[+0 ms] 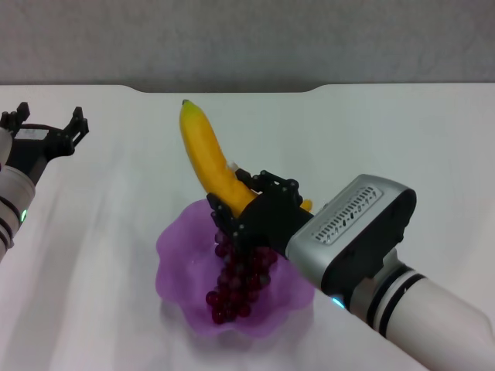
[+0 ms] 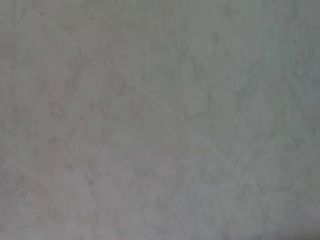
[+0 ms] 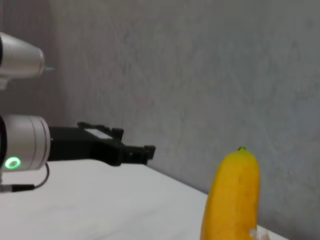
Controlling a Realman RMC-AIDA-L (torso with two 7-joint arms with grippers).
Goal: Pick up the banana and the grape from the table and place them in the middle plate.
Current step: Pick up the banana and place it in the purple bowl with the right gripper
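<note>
The banana [image 1: 207,158] is yellow with a greenish tip and stands tilted, tip up and away from me. My right gripper [image 1: 246,210] is shut on its lower end and holds it above the middle plate [image 1: 176,251], a translucent purple dish with a wavy rim. The grape [image 1: 238,282], a dark red bunch, lies in the plate under the gripper. In the right wrist view the banana [image 3: 234,195] rises at the lower right. My left gripper [image 1: 45,130] is open and empty over the table [image 1: 371,139] at the far left; it also shows in the right wrist view [image 3: 107,144].
The white table's far edge meets a grey wall [image 1: 247,39]. The left wrist view shows only a plain grey surface [image 2: 160,120].
</note>
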